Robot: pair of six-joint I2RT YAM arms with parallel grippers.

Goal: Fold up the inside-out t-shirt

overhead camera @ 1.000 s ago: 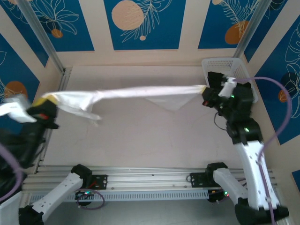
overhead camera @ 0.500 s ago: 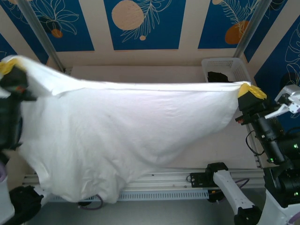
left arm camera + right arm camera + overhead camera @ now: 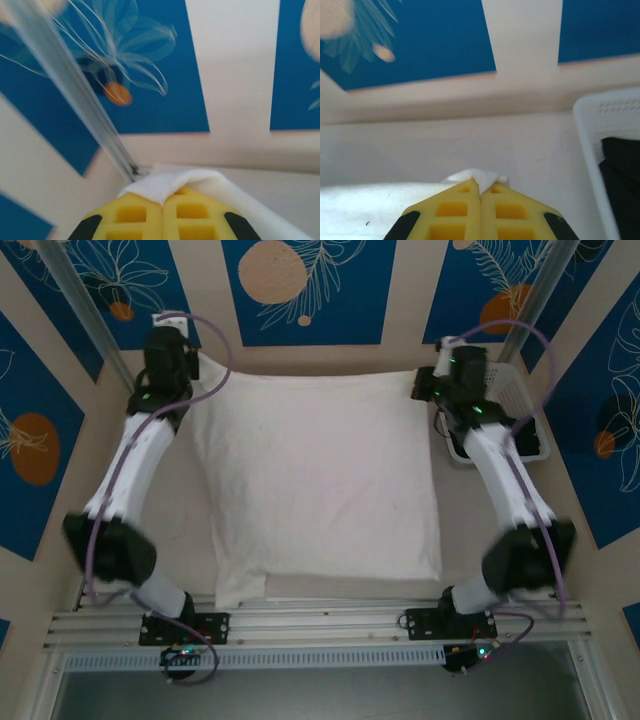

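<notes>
Two arm bases sit bolted to the rail point(image 3: 320, 625) at the near edge, their lower mounts partly cut off by it. Beyond them the white t-shirt point(image 3: 315, 490) is held spread out in the air above the middle of the pale table point(image 3: 350, 587), with a small flap jutting out at its near left corner. Neither sleeves nor neckline can be made out from above. At its far left corner the left gripper point(image 3: 162, 197) has its yellow pads pressed together on a pinch of the cloth. The right gripper point(image 3: 480, 187) is likewise clamped on the far right corner, with a small tuft showing past the tips. Both wrist views are blurred. Just right of that corner stands a white basket point(image 3: 520, 390), partly hidden by the right arm, with a black garment point(image 3: 622, 170) inside. Behind rises a cream wall point(image 3: 405, 300) with blue leaf-patterned panels and metal posts point(image 3: 85, 315).
</notes>
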